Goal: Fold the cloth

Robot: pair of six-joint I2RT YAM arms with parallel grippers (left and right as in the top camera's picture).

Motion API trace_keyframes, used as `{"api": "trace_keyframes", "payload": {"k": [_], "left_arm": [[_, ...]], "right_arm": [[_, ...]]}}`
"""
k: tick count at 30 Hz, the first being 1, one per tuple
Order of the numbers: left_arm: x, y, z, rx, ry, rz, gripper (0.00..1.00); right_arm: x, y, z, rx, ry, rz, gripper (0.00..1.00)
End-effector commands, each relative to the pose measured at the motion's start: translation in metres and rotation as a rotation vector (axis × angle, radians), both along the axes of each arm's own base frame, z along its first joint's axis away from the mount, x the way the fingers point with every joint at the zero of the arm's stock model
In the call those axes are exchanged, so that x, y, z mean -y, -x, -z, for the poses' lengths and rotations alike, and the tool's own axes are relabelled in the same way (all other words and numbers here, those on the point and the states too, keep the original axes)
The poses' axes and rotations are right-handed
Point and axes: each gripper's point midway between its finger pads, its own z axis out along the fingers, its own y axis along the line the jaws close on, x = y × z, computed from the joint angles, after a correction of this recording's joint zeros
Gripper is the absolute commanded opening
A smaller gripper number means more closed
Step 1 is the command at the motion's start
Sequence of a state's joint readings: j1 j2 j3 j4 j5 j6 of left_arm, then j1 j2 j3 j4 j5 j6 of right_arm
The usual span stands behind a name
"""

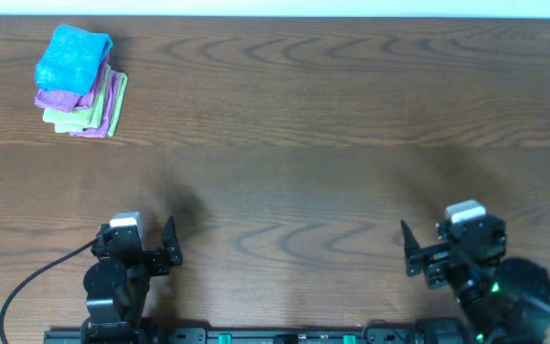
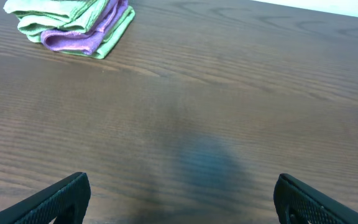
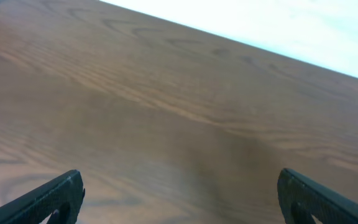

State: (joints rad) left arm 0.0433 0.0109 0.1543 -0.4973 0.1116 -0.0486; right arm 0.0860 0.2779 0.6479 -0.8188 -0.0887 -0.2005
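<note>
Left gripper (image 1: 171,243) and right gripper (image 1: 408,249) sit at the near edge, jaws spread, holding nothing. No unfolded cloth lies on the tabletop (image 1: 304,115). The cloth stack (image 1: 79,86) rests far left, well apart from both grippers, already folded. The task appears complete. Overhead shows its blue top cloth (image 1: 73,55). The left wrist view shows only purple and green layers. The right wrist view shows mainly tabletop.

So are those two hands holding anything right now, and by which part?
Nothing is held. The left hand and right hand are both open and empty; the stack of folded cloths lies apart.
</note>
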Motion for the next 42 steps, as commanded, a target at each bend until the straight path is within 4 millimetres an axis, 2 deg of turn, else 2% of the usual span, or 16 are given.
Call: {"api": "trace_keyframes", "payload": {"k": [1,4,7,16,23,42], "left_arm": [[-0.003,0.000,0.006,-0.010,-0.004,-0.013,0.95],[-0.003,0.000,0.006,-0.010,-0.004,-0.013,0.95],[-0.003,0.000,0.006,-0.010,-0.004,-0.013,0.95],[-0.003,0.000,0.006,-0.010,-0.004,-0.014,0.95],[-0.003,0.000,0.006,-0.010,-0.004,-0.013,0.95],[-0.003,0.000,0.006,-0.010,-0.004,-0.013,0.96]], "right_arm": [[0.003,0.003,0.030,-0.012,0.014,0.006,0.99],[-0.002,0.004,0.063,-0.045,0.005,-0.017,0.99],[-0.004,0.005,0.087,-0.073,0.002,-0.027,0.99],[-0.016,-0.003,0.121,-0.055,-0.031,-0.088,0.99],[-0.016,-0.003,0.135,-0.085,-0.029,-0.087,0.99],[-0.016,-0.003,0.135,-0.085,-0.029,-0.087,0.99]]}}
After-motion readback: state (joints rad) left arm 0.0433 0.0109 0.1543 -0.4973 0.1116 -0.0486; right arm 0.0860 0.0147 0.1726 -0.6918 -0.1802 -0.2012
